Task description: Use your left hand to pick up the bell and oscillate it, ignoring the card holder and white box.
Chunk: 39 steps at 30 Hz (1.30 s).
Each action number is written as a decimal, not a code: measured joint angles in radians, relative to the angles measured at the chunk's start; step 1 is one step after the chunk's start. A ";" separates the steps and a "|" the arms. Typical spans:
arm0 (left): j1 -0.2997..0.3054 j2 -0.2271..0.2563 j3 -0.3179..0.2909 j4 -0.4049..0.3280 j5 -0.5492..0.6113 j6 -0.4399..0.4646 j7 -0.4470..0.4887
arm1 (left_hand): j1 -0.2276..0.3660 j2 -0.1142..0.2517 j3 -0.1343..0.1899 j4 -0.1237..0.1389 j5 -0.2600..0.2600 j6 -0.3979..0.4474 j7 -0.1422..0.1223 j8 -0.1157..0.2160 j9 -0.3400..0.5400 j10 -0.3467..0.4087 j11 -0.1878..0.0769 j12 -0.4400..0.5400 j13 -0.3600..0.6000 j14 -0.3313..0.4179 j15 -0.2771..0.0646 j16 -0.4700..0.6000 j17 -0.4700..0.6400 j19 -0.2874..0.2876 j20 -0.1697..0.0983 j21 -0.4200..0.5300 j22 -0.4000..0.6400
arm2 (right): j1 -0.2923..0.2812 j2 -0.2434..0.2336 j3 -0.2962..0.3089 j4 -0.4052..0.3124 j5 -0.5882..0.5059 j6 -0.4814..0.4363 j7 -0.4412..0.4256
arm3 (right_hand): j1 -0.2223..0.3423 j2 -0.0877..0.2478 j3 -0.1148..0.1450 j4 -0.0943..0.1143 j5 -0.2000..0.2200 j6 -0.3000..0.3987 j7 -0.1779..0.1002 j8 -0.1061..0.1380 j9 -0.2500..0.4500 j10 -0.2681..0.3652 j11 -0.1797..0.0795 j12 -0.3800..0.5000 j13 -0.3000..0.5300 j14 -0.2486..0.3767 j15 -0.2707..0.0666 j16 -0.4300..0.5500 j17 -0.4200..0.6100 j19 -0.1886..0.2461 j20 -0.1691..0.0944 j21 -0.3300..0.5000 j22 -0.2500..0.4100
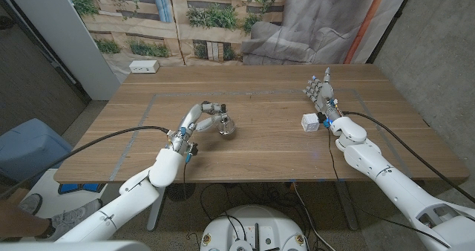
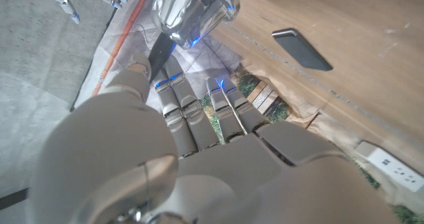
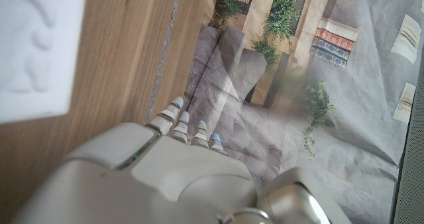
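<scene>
Left hand [image 1: 207, 114] grips bell [image 1: 227, 128] at fingertips, bell on hand's right, over desk [image 1: 260, 143]. Right hand [image 1: 321, 95] spread, white box [image 1: 310, 122] just near-left.

Head camera looks down; wrist cameras sit close behind hands.

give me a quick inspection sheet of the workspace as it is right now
surface: wooden table, grey tape lines on it
job's things: shiny bell, held by the left hand, seemingly off the wood
clutter: white box beside the right hand; dark flat card holder on the table
hands: left hand grips the bell; right hand holds nothing, fingers straight
cables: black cables run along both arms
surroundings: white power strip at the far left corner; printed building backdrop behind
</scene>
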 measured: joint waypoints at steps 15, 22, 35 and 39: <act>0.055 0.001 -0.016 -0.158 -0.138 0.212 -0.036 | 0.004 0.004 -0.004 0.002 -0.001 -0.004 0.004 -0.004 0.000 0.000 0.000 -0.001 -0.001 -0.007 0.000 0.000 0.000 -0.013 0.000 -0.002 0.000 | 0.000 0.000 0.000 0.000 0.000 0.000 0.000 | 0.000 0.000 0.000 0.000 0.000 0.000 0.000 0.000 0.000 0.000 0.000 0.000 0.000 0.000 0.000 0.000 0.000 0.000 0.000 0.000 0.000; 0.067 0.004 -0.017 -0.215 -0.217 0.312 -0.044 | 0.007 0.007 -0.004 0.001 -0.001 -0.006 0.004 -0.004 -0.001 0.000 0.000 -0.003 -0.001 -0.007 0.000 0.000 0.000 -0.014 -0.001 -0.002 -0.002 | 0.000 0.000 0.000 0.000 0.000 0.000 0.000 | 0.000 0.000 0.000 0.000 0.000 0.000 0.000 0.000 0.000 0.000 0.000 0.000 0.000 0.000 0.000 0.000 0.000 0.000 0.000 0.000 0.000; 0.074 0.018 -0.019 -0.307 -0.350 0.472 -0.052 | 0.007 0.007 -0.009 -0.003 -0.001 -0.005 0.006 -0.008 0.003 0.000 0.000 -0.004 0.000 -0.006 0.000 0.000 0.000 -0.019 0.005 -0.002 -0.002 | 0.000 0.000 0.000 0.000 0.000 0.000 0.000 | 0.000 0.000 0.000 0.000 0.000 0.000 0.000 0.000 0.000 0.000 0.000 0.000 0.000 0.000 0.000 0.000 0.000 0.000 0.000 0.000 0.000; 0.071 0.020 -0.020 -0.328 -0.403 0.532 -0.048 | 0.007 0.007 -0.014 0.000 -0.001 -0.005 0.006 -0.008 0.005 -0.002 -0.002 -0.004 0.000 -0.006 0.000 0.000 0.000 -0.019 0.005 -0.002 -0.002 | 0.000 0.000 0.000 0.001 0.000 0.001 0.000 | 0.000 0.000 0.000 0.000 0.000 0.000 0.000 0.000 0.000 0.000 0.000 0.000 0.000 0.000 0.000 0.000 0.000 0.000 0.000 0.000 0.000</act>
